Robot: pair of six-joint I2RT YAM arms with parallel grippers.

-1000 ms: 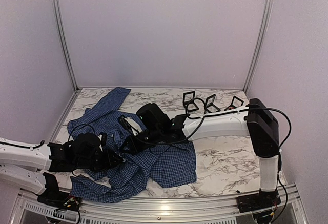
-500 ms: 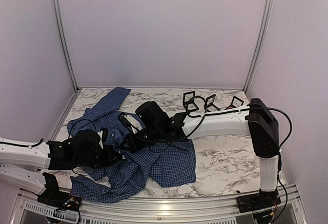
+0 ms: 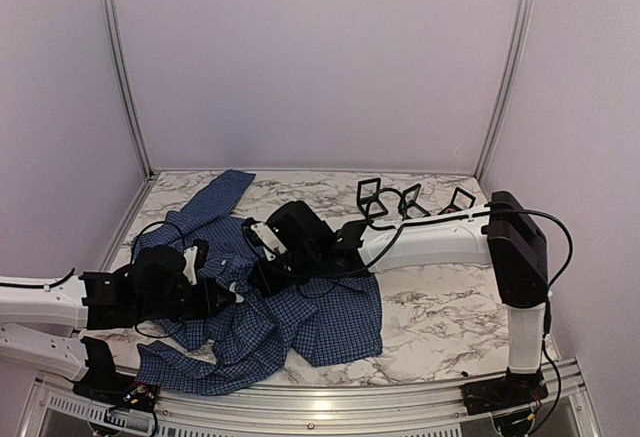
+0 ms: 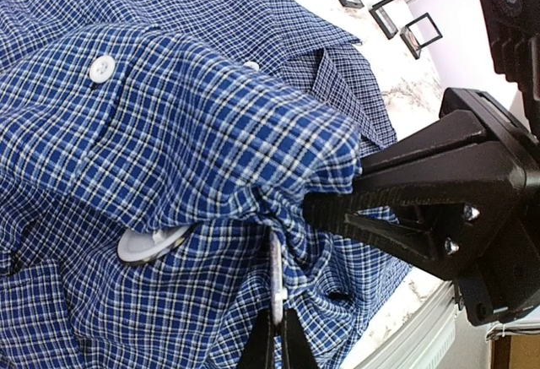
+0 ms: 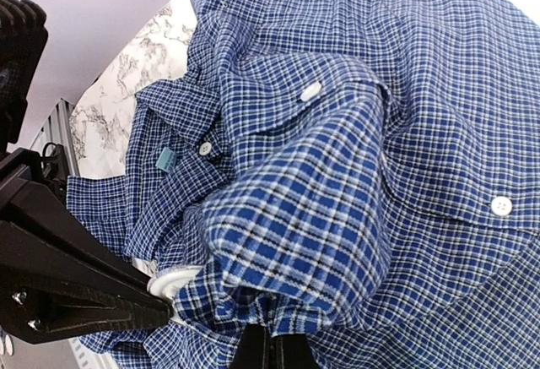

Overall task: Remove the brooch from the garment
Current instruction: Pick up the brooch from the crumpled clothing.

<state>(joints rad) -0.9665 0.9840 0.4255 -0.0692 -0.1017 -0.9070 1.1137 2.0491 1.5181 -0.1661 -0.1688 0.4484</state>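
Note:
The garment (image 3: 320,319), a dark blue checked shirt with pale buttons, lies crumpled across the table's left half. In the left wrist view my left gripper (image 4: 276,325) is shut on the brooch (image 4: 276,269), seen edge-on as a thin pale disc stuck in the cloth; its coloured face is hidden. The same pale piece (image 5: 175,282) sits at my left gripper's (image 5: 163,308) tip in the right wrist view. My right gripper (image 5: 272,339) is shut on a bunched fold of the shirt right beside it, and its tips (image 4: 310,210) almost meet the left fingers. From above, both grippers (image 3: 225,297) (image 3: 258,275) are over the shirt's middle.
A second pale round piece (image 4: 150,243) sits half under a fold left of the left fingers. Three small black square frames (image 3: 372,195) (image 3: 410,200) (image 3: 461,200) stand at the back right. The metal rail (image 3: 330,405) runs along the near edge.
My left gripper has closed and drawn slightly back to the left. The shirt between the two grippers is bunched up more. The right arm has barely moved.

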